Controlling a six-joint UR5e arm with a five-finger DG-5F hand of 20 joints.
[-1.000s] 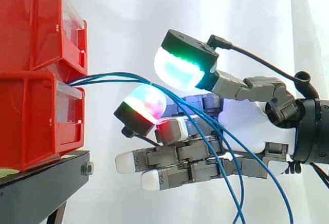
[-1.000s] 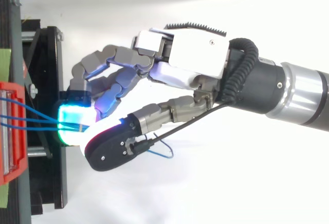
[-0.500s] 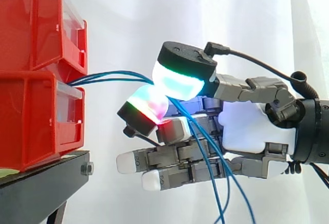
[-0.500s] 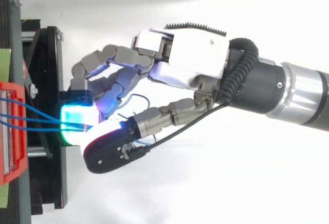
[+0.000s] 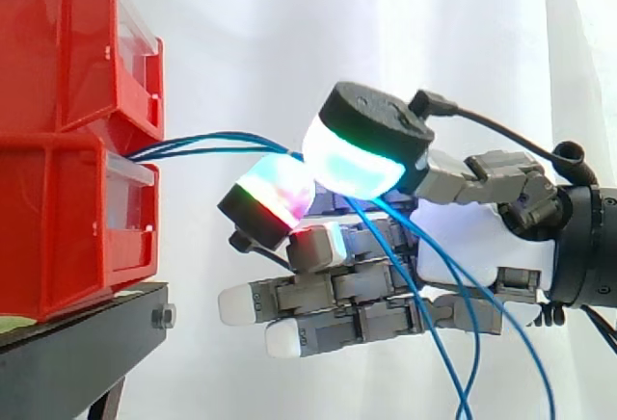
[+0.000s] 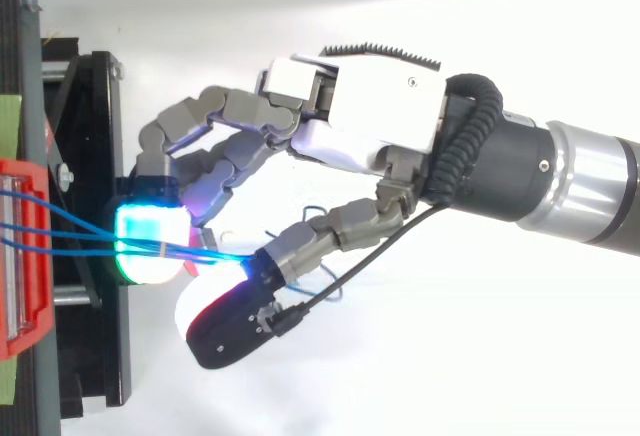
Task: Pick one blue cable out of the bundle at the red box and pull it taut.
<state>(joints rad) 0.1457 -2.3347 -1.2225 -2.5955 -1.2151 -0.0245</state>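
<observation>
the blue cables (image 5: 193, 145) come out between the 2 stacked red boxes (image 5: 67, 227) at the right edge of the black stand (image 5: 77, 343), run straight into the hand (image 5: 477, 247), then droop below it, slack. i can't tell whether the hand is clamped on them or they just lie across it. looks like the picking step, with more than 1 strand in there. next call: single out 1 strand, get a sure hold, then draw away from the boxes until the sag goes.
</observation>
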